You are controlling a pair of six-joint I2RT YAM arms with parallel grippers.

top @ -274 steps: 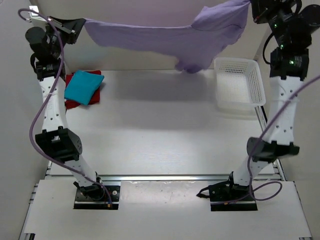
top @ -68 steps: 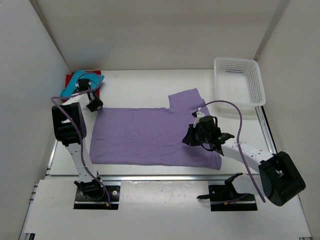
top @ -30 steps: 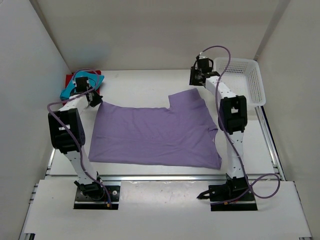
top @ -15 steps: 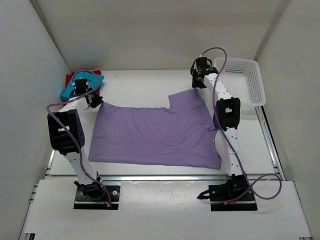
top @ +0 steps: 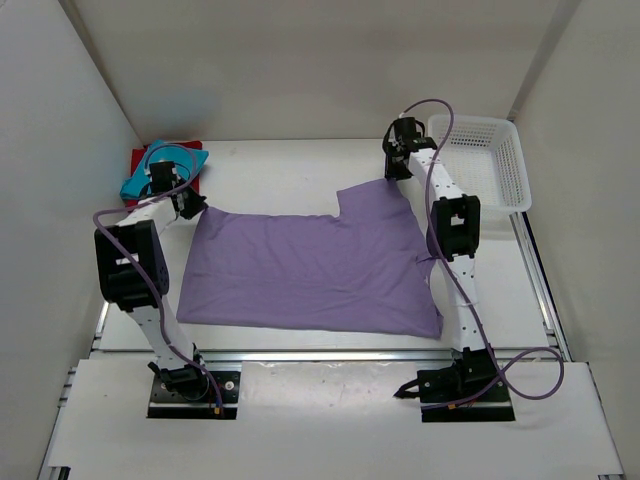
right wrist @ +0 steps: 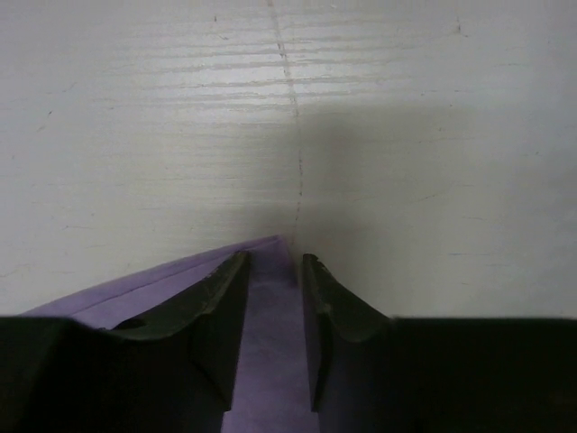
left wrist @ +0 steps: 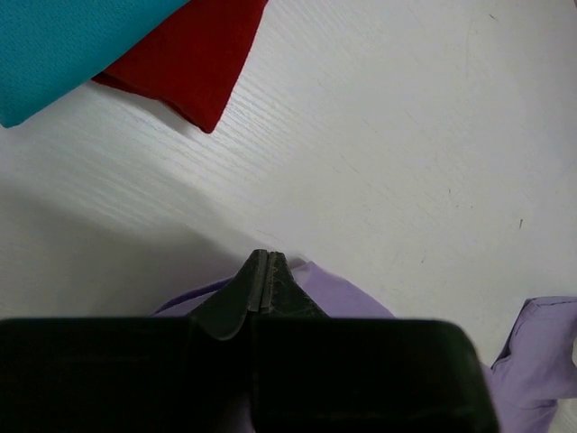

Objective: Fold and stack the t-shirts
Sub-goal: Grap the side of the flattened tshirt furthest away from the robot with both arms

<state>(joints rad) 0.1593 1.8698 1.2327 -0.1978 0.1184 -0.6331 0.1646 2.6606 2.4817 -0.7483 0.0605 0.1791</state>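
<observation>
Having swung to the far right corner of the purple shirt [top: 310, 270], the right hand [right wrist: 274, 258] straddles it, half-narrowed. The left hand [left wrist: 264, 258] stays pinched on the left corner, so folding can begin.

The whole table [top: 300, 170] is seen from above and behind the arm bases by the fixed camera, with the purple shirt [top: 310, 265] spread in mid-frame. The left wrist view is taken from very close, looking down at that shirt's far left corner (the red shirt [left wrist: 194, 63] and teal shirt [left wrist: 63, 45] lie just beyond it). The shirt's far right corner is framed equally closely by the right wrist camera. Both corners are also covered by the overhead view.
</observation>
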